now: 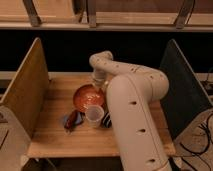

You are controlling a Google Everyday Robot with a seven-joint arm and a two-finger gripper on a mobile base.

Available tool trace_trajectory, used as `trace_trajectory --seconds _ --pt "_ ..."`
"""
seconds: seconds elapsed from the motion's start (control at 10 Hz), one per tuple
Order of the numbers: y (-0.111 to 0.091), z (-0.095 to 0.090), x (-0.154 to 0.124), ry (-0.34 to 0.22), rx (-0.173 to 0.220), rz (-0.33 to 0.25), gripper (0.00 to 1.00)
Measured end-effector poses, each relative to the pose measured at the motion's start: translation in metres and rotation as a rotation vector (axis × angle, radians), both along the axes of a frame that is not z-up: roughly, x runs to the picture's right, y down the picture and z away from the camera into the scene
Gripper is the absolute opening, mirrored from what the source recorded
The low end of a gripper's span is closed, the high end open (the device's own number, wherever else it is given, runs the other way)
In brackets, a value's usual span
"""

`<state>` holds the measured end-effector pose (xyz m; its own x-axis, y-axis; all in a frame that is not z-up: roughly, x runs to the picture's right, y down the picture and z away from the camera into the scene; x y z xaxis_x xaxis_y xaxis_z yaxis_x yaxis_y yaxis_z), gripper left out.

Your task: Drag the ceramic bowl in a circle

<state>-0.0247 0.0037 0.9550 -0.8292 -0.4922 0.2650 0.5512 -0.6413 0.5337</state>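
The ceramic bowl [86, 98], orange-red, glossy and shallow, sits on the wooden table [55, 137] left of centre. My white arm rises from the front right, bends over the table's back and comes down onto the bowl's far right rim. The gripper [98, 86] is at that rim, touching or inside it. The bowl's right edge is hidden behind the arm.
A translucent white cup [94, 114] stands just in front of the bowl, nearly touching it. A red and blue packet [72, 120] lies at the bowl's front left. A dark object [106, 119] lies right of the cup. A wooden panel [25, 90] and a dark panel [181, 90] wall the table's sides.
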Motion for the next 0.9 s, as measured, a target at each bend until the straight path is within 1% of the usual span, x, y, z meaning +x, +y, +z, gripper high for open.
trace_trajectory --seconds 0.1,0.2,0.3,0.4,0.6,0.7,0.9 --pt "-0.003 -0.007 0.03 0.064 0.001 -0.007 0.0" --pt "-0.009 -0.009 0.048 0.101 0.011 -0.002 0.0" --pt "-0.018 -0.008 0.059 0.127 0.031 0.002 0.0" --pt "-0.027 -0.003 0.061 0.136 0.051 0.001 0.0" --pt "-0.038 0.007 0.05 0.124 0.076 -0.006 0.0" --pt "-0.046 0.014 0.038 0.102 0.094 -0.014 0.0" --pt "-0.053 0.02 0.013 0.054 0.112 -0.019 0.0"
